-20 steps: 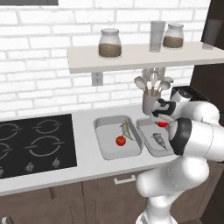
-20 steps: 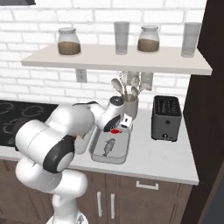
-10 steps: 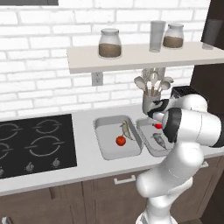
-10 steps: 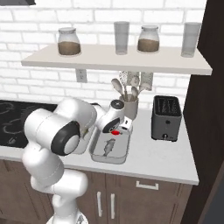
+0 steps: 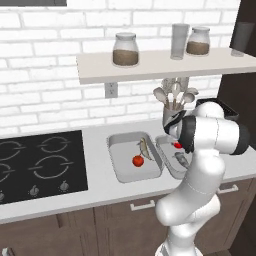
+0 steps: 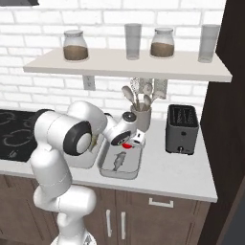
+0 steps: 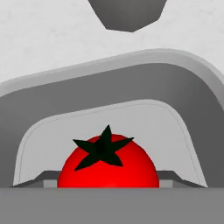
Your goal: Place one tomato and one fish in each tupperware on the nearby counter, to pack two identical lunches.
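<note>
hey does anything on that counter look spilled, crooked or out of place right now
Nothing stands out. Both tupperware trays, left and right, sit flat on the counter, the left with a fish and a tomato inside, the right with only a fish. The toaster and utensil holder stand upright.

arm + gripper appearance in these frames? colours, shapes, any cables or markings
Arm: glossy white rounded tubular links with dark grey to black joint bands. Gripper: white hand body with a dark round joint cap; fingers too hidden to describe. No cables or markings visible.
</note>
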